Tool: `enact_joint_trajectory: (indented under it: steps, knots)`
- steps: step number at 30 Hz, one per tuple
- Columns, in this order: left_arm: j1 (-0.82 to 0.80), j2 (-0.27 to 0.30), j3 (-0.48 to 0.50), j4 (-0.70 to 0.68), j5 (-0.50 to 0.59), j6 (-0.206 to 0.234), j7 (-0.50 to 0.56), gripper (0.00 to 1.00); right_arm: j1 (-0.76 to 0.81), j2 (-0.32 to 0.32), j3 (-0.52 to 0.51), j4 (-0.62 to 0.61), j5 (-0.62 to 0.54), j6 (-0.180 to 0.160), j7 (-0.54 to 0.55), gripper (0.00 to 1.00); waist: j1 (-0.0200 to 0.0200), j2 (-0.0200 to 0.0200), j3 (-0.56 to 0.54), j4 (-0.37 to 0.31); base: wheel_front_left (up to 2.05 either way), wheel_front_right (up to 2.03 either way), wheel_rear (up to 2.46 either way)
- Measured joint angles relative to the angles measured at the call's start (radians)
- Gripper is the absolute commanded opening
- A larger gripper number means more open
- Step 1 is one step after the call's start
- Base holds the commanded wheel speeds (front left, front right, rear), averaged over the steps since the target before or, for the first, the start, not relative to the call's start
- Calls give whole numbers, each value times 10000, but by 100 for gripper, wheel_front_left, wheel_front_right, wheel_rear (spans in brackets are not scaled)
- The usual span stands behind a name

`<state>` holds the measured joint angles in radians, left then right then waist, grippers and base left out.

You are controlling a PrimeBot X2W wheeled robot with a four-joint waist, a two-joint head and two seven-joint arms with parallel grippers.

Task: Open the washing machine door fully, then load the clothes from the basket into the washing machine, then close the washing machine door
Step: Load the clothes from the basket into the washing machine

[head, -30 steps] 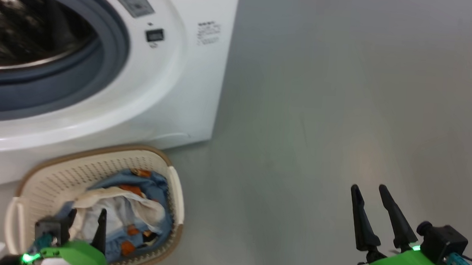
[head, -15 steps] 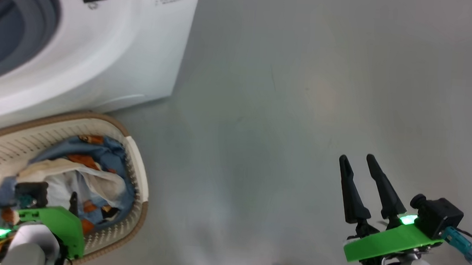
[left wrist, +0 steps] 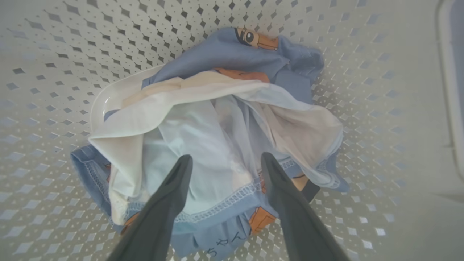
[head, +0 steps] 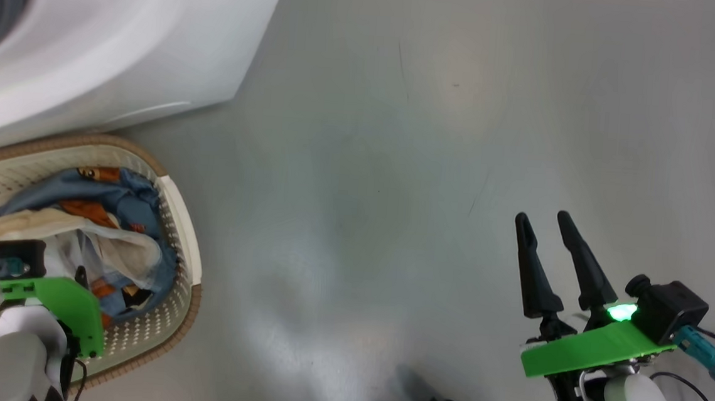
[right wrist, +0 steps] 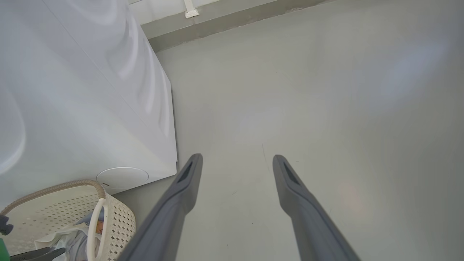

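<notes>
— Why is your left gripper [left wrist: 226,157] down inside the basket [left wrist: 54,54]?
— Its fingers are spread over the clothes [left wrist: 217,108] heaped mid-frame, probably lined up to pinch them.
— And your right gripper [head: 543,216]?
— Lower right, fingers parted and holding nothing above the floor [head: 397,165], well away from the washing machine [head: 122,52] at upper left.

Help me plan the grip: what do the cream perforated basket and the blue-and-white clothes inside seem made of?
Cream perforated basket: probably moulded plastic, smooth, faintly glossy; regular diamond holes. Blue printed and white clothes: soft matte fabric; folds, drape, stitched hem.
</notes>
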<state>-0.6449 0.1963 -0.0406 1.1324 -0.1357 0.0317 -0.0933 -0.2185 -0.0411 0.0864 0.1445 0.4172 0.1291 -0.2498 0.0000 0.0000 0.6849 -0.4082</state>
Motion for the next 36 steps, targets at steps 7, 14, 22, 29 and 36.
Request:
enact_joint_trajectory:
  steps: [7,14,22,29,36]
  knots:
    - [-548,81,-130,548,2,92,63,100,-141,4,-6,-56,0,0,-2,100,0,1,443,-62,0,0,0]
    - [-979,82,-263,922,2,144,38,100,-324,8,-4,-146,2,0,-2,100,0,0,818,-77,0,0,0]
    - [-1329,144,-433,1164,59,316,38,100,-389,8,-19,-221,0,0,-2,100,0,0,1186,-94,0,0,0]
    - [-1664,259,-541,1266,59,357,-52,29,-636,10,-21,-314,-2,0,-2,100,0,0,1602,-94,0,0,0]
    - [-1933,240,-709,1363,59,357,-228,0,-711,15,-226,-378,-31,0,-2,100,0,1,1906,-79,0,0,0]
